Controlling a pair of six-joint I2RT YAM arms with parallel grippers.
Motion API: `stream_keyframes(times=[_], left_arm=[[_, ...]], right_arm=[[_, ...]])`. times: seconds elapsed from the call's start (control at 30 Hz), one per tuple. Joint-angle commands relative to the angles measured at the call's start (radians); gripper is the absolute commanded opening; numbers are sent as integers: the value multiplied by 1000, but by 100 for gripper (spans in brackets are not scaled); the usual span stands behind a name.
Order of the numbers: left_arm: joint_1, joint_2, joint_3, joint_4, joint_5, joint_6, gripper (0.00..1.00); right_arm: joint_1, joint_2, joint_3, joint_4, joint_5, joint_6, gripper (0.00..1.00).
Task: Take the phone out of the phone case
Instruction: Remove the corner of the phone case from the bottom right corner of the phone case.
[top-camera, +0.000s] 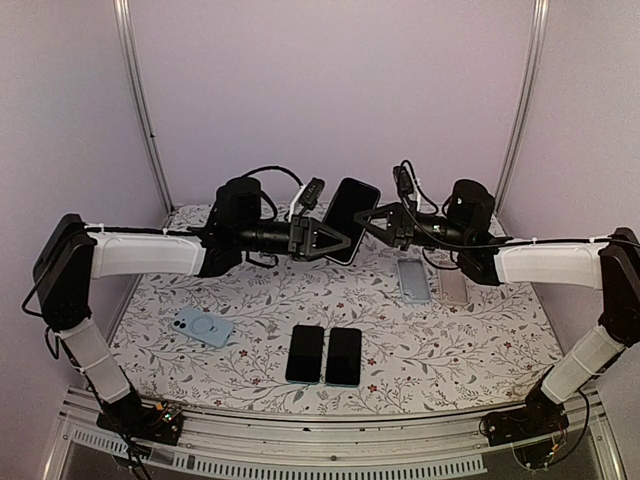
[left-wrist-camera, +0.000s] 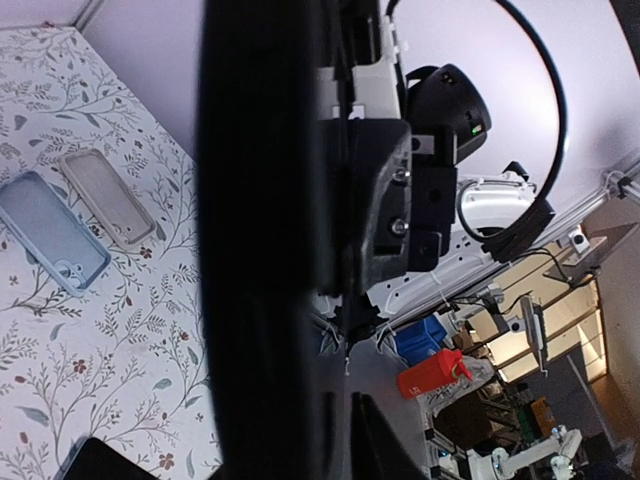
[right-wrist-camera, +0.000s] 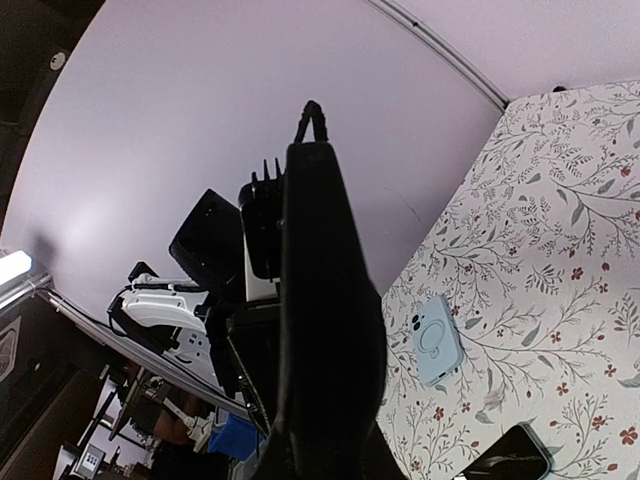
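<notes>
A black phone (top-camera: 352, 215) hangs tilted in the air above the middle of the table, screen toward the top camera, and I cannot tell whether a phone case is on it. My left gripper (top-camera: 335, 240) meets its lower left edge and my right gripper (top-camera: 372, 222) its right edge. In the left wrist view the phone (left-wrist-camera: 260, 250) is a broad dark band seen edge-on that hides how the left jaws stand. The right wrist view has the phone (right-wrist-camera: 330, 330) rising from my right gripper (right-wrist-camera: 320, 462), which is shut on it.
A light blue cased phone (top-camera: 203, 326) lies back-up at the front left. Two dark phones (top-camera: 306, 353) (top-camera: 343, 356) lie side by side near the front edge. A blue empty case (top-camera: 414, 280) and a clear one (top-camera: 455, 287) lie at the right.
</notes>
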Motion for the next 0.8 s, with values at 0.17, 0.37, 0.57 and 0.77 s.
stream_keyframes(times=[0.17, 0.37, 0.57, 0.77], left_arm=[[35, -57, 1, -8, -14, 71, 48], [71, -83, -4, -46, -7, 99, 46], [78, -70, 24, -74, 33, 112, 43], [75, -32, 48, -81, 79, 98, 41]], right_arm=[[-7, -11, 20, -20, -42, 14, 0], [-17, -22, 28, -59, -128, -9, 0], [-18, -15, 64, -154, -201, -70, 0], [-13, -5, 113, -243, -237, -125, 0]])
